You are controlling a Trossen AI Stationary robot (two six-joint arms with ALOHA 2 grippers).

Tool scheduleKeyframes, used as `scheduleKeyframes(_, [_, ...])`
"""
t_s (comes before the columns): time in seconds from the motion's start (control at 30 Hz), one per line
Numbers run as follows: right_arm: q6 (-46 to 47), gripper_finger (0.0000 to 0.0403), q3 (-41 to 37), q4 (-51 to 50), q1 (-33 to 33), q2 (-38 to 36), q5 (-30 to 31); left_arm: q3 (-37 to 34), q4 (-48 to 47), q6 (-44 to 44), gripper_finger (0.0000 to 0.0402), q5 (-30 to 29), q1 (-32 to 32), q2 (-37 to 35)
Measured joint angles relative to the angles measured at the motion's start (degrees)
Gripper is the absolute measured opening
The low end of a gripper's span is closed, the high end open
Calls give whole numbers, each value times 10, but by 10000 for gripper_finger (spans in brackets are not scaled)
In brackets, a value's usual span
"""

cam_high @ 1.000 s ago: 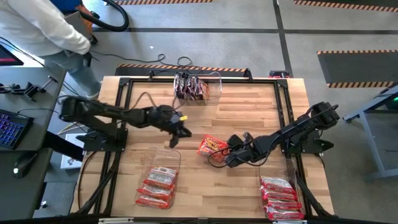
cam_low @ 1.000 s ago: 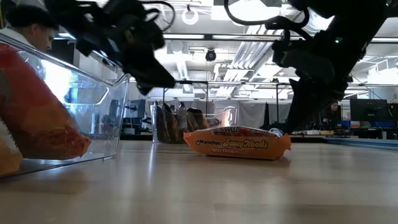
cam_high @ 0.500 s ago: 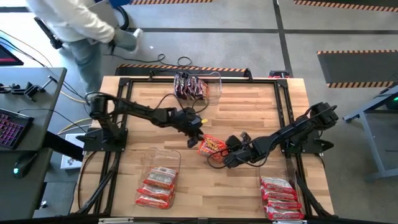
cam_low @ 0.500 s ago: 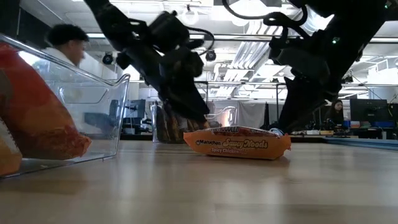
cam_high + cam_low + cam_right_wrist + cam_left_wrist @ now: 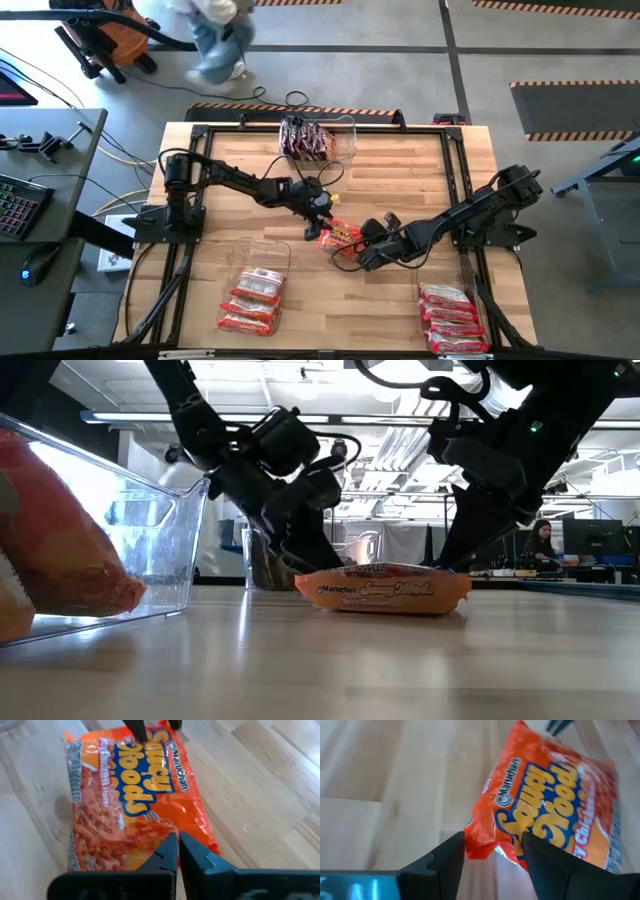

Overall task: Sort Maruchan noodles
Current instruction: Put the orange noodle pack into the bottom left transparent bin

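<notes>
Sorting mostly done, judging by the layout: dark packets (image 5: pixel 305 139) sitting in a clear bin (image 5: pixel 343 143) at the far edge of the counter (image 5: pixel 400 170), pinkish red-and-white packets (image 5: pixel 252 297) stacked in a second clear bin (image 5: pixel 276 255) near the front left, and more red packets (image 5: pixel 452 316) lined up at the front right. Only one loose orange packet (image 5: pixel 340 238) lying flat mid-counter, apparently the last one left to place.

Left hand (image 5: pixel 322 213) reaching down at the packet's end, fingers (image 5: pixel 447 857) spread open, straddling the crimped corner of the wrapper (image 5: pixel 545 815) without gripping it. Right hand (image 5: pixel 362 256) pressing against the opposite side of the packet, fingers (image 5: pixel 167 852) closed tight together, holding nothing, resting on the wrapper's edge, perhaps steadying it.

Packet looking thin, rectangular, crinkly and glossy, with puffy sealed ends and a bumpy noodle block showing through; likely slippery and easy to crush. Bins rigid, transparent, straight-walled. Counter of pale wooden planks, smooth and slightly reflective.
</notes>
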Motion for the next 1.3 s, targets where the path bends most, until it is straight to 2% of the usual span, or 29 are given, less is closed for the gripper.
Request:
scheduleKeyframes(0.13, [-1,0,0,4,0,0,3,0,19,16,181,28,-1,15])
scheduleKeyframes(0.23, [-5,0,0,4,0,0,8,0,36,27,153,30,-1,24])
scheduleKeyframes(0.4, [-47,0,0,1,5,-3,24,0,40,78,64,29,-10,27])
scheduleKeyframes(0.5, [-60,0,0,-27,16,-24,68,0,40,107,12,12,-19,18])
scheduleKeyframes(0.6, [-40,0,0,-74,30,-60,122,-1,42,129,12,-20,-28,6])
scheduleKeyframes(0.7, [-10,0,-2,-90,51,-91,149,-1,41,143,5,-34,-36,-8])
scheduleKeyframes(0.83, [-1,0,-44,-4,80,-108,169,-1,42,147,2,-58,-42,-31])
scheduleKeyframes(1.0, [-25,0,-154,188,96,-108,217,-2,29,147,1,-84,-42,-72])
scheduleKeyframes(1.2, [-127,0,-255,431,95,-108,319,-34,27,144,0,-110,-41,-159])
scheduleKeyframes(1.3, [-158,0,-269,474,82,-109,360,-50,29,144,0,-120,-41,-212])
